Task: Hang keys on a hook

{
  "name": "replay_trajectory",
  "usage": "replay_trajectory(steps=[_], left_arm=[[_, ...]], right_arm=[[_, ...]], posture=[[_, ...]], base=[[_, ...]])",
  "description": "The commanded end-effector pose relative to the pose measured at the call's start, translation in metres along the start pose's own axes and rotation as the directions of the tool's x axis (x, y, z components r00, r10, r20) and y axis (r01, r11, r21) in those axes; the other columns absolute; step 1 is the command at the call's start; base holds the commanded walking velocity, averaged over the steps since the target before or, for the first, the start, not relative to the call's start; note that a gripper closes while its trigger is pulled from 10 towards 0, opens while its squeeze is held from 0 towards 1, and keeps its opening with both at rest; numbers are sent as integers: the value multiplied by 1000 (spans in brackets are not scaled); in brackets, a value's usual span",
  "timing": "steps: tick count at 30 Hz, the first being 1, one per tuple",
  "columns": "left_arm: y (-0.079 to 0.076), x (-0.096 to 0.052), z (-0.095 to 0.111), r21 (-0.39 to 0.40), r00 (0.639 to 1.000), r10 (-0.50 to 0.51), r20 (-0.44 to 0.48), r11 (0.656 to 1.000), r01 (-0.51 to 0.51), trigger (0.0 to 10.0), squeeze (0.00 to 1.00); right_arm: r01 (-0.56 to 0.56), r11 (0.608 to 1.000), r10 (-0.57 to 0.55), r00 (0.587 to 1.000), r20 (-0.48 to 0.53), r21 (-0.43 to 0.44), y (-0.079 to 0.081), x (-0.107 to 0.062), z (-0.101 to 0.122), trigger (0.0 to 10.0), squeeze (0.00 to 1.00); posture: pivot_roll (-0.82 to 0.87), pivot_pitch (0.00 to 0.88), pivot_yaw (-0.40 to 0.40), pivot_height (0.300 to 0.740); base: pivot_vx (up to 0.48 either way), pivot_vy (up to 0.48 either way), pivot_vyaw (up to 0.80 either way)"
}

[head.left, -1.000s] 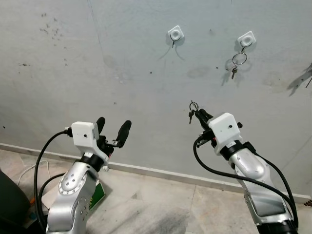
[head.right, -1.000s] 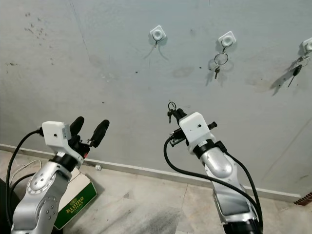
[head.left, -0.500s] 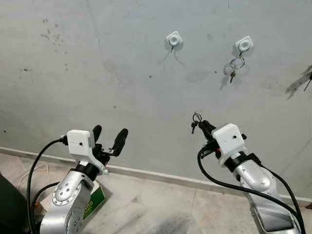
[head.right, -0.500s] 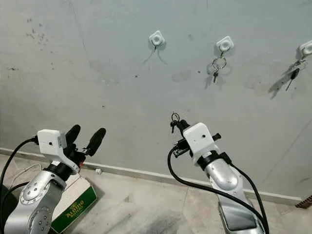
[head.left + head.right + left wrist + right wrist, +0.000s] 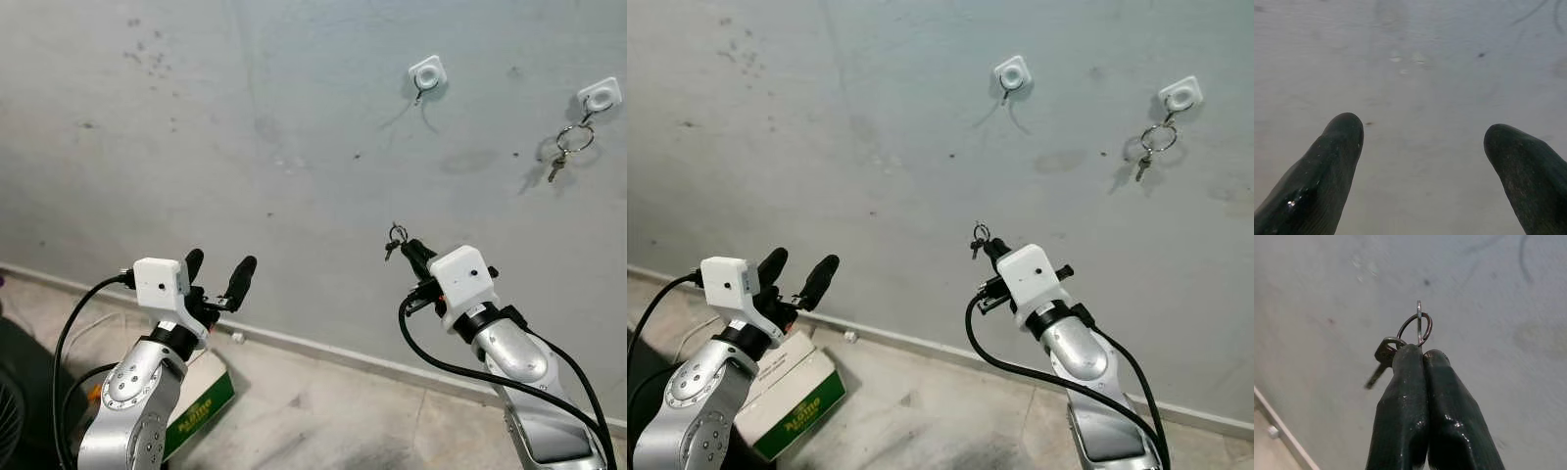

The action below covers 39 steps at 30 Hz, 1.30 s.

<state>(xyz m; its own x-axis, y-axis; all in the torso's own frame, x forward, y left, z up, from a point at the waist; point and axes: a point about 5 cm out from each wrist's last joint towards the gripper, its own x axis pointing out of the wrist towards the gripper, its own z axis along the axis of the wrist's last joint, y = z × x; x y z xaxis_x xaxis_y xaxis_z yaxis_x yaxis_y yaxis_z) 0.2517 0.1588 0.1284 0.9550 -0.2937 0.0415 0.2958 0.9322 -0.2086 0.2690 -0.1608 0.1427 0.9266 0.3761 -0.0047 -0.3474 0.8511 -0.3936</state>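
My right gripper [image 5: 405,248] is shut on a key ring with keys [image 5: 394,237], held up in front of the grey wall. In the right wrist view the ring [image 5: 1418,327] sticks out past the closed fingertips and a small key [image 5: 1379,361] hangs beside them. A white hook [image 5: 427,72] with nothing on it sits on the wall well above the gripper, slightly to its right. Another white hook [image 5: 599,96] further right carries a key ring [image 5: 564,145]. My left gripper [image 5: 216,268] is raised at the lower left, open, nothing between its fingers [image 5: 1334,152].
A green and white cardboard box [image 5: 792,382] lies on the tiled floor below my left arm. A white skirting strip [image 5: 323,346] runs along the base of the wall. A dark object [image 5: 15,406] sits at the far lower left.
The whole view has shifted: hooks now sit further right in the picture, so the camera turned left. Both grippers keep nearly the same pose, keys still held.
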Motion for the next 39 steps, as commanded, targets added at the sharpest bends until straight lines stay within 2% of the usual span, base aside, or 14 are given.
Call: replay_trajectory(steps=[1,12,27,39], left_arm=[[3,-2,2,14,1000,6,-2,1000,-6,10000,0],[3,0,-1,12,1000,20,-23,1000,-20,10000,0],[3,2,0,5,1000,24,-8,1000,-24,10000,0],[2,4,0,3,1000,14,-10,1000,-14,10000,0]], right_arm=[[-9,1000,9,1000,12,2,1,2,4,10000,0],[-5,1000,5,1000,11,-2,0,2,3,10000,0],[-9,1000,9,1000,9,-5,1,3,3,10000,0],[-10,1000,10,1000,7,-11,0,3,2,10000,0]], posture=[[27,0,49,740],[28,0,50,740],[27,0,49,740],[26,0,48,740]], base=[[311,307,0],[308,306,0],[0,0,0],[0,-290,0]])
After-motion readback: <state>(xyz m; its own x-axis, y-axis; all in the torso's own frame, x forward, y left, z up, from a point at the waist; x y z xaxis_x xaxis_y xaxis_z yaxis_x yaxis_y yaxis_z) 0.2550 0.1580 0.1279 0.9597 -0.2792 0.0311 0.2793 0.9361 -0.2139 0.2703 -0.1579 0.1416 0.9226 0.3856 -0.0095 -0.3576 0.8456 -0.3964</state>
